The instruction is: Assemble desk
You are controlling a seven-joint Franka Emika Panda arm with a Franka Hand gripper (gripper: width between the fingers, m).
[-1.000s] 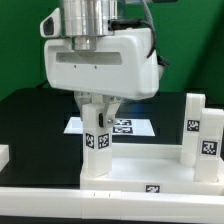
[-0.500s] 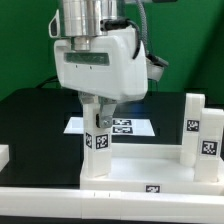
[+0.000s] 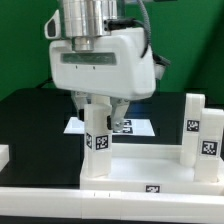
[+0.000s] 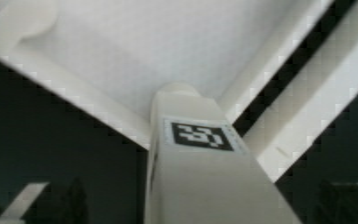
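Observation:
The white desk tabletop [image 3: 130,170] lies upside down at the front, its raised rim up and a tag on its front edge. A square white leg [image 3: 97,152] stands upright in its corner socket on the exterior view's left. My gripper [image 3: 97,118] comes straight down on this leg and is open around its top. In the wrist view the leg [image 4: 202,150] runs away from the camera, tag showing, down to the tabletop [image 4: 158,40]. Two more legs [image 3: 200,135] stand upright at the tabletop's end on the exterior view's right.
The marker board [image 3: 125,127] lies flat on the black table behind the tabletop. A white part [image 3: 4,156] shows at the exterior view's left edge. A long white ledge [image 3: 60,200] runs across the front. A green wall stands behind.
My gripper's body has turned about its vertical axis, one way and partly back, while staying on top of the left leg. The leg and the tabletop keep their places.

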